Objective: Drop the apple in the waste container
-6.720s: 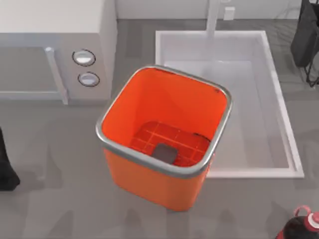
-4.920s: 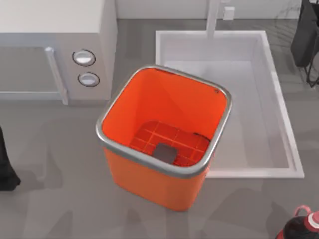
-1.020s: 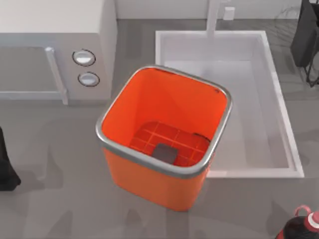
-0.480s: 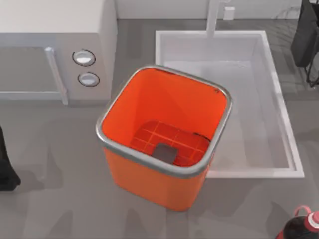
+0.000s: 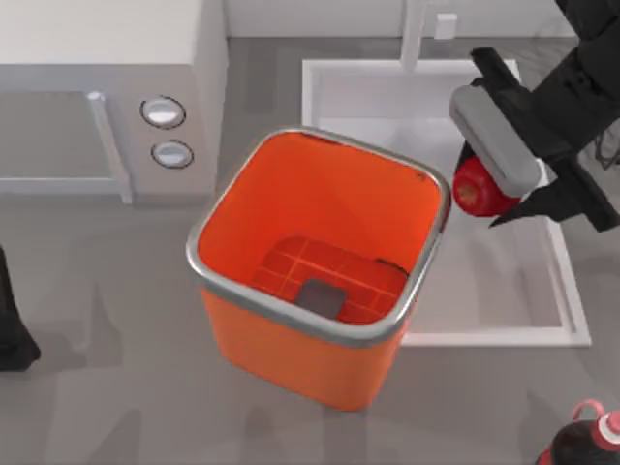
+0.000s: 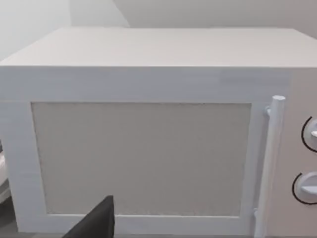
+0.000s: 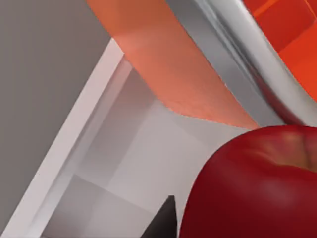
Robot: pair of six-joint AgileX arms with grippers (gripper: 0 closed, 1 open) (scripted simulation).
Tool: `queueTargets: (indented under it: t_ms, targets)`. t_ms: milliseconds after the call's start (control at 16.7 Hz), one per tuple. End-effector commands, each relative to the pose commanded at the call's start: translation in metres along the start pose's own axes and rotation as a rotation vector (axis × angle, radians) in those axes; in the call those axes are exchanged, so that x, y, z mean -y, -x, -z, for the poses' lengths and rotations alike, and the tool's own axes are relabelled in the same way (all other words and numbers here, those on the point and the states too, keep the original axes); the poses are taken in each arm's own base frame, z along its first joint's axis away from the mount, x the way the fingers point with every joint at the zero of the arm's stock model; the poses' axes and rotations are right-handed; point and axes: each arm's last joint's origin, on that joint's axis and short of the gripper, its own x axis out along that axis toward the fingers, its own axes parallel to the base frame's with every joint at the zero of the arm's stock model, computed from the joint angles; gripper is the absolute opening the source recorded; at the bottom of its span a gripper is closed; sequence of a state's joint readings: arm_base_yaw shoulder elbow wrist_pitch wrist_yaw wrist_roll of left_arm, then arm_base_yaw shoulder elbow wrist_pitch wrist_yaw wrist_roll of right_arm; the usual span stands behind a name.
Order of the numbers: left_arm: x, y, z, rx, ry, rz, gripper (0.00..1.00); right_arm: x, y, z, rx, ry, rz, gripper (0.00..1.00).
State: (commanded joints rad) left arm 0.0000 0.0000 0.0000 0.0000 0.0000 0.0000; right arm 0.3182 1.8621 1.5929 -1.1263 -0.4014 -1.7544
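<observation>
My right gripper, clamped on the apple, hangs just right of the waste container; release remains.

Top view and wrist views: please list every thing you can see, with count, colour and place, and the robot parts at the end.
apple: 1, red, in the right gripper, over the sink just right of the bin's rim
waste container: 1, orange, silver rim, table centre
sink: 1, white, right rear
microwave: 1, white, left rear
bottle: 1, dark red, pink cap, front right corner
right gripper: 1, black, shut on the apple
left arm: 1, black, parked at left edge
</observation>
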Motion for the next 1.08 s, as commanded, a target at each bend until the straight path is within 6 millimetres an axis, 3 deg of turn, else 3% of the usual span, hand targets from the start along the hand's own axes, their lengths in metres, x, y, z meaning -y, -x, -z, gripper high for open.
queueTargets:
  t_ms: [240, 480, 660, 900, 960, 1080]
  targets:
    - [0.0, 0.0, 0.0, 0.0, 0.0, 0.0, 1.0, 0.024, -0.017, -0.039, 0.075, 0.537, 0.034, 0.0]
    - [0.0, 0.0, 0.0, 0.0, 0.0, 0.0, 1.0, 0.038, -0.033, -0.06, 0.134, 0.866, 0.059, 0.0]
    - [0.0, 0.0, 0.0, 0.0, 0.0, 0.0, 1.0, 0.042, -0.04, -0.066, 0.16, 0.97, 0.067, 0.0]
    - [0.0, 0.0, 0.0, 0.0, 0.0, 0.0, 1.0, 0.043, -0.041, -0.067, 0.162, 0.981, 0.068, 0.0]
    - [0.0, 0.0, 0.0, 0.0, 0.0, 0.0, 1.0, 0.032, -0.024, -0.044, 0.034, 0.851, -0.008, 0.0]
    - [0.0, 0.0, 0.0, 0.0, 0.0, 0.0, 1.0, 0.032, -0.029, -0.045, 0.042, 0.857, -0.005, 0.0]
